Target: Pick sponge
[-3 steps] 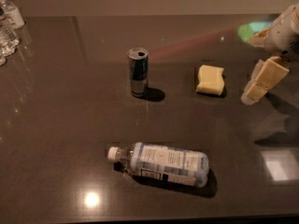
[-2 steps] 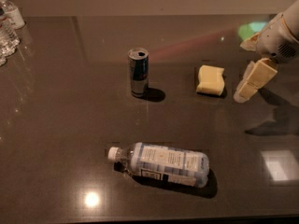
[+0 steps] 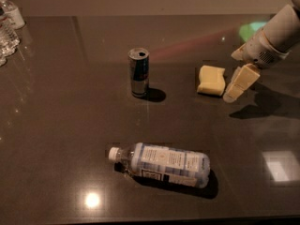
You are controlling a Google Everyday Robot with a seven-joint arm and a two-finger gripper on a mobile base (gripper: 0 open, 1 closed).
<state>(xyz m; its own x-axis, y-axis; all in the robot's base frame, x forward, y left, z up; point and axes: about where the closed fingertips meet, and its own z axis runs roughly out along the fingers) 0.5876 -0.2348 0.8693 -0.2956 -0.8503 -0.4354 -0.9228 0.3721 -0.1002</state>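
Observation:
The sponge (image 3: 211, 80) is a small pale-yellow soft block lying flat on the dark table (image 3: 70, 116), right of centre. My gripper (image 3: 235, 89) comes in from the upper right on a white arm and hangs just to the right of the sponge, close to the table top. Its tip is beside the sponge's right edge, and I cannot tell whether it touches it. Nothing is held.
An upright blue and silver can (image 3: 139, 72) stands left of the sponge. A clear plastic water bottle (image 3: 164, 164) lies on its side near the front. More clear bottles (image 3: 7, 27) stand at the far left edge.
My gripper has moved left and down, from well right of the sponge to just beside its right edge. The sponge, can and bottle have not moved.

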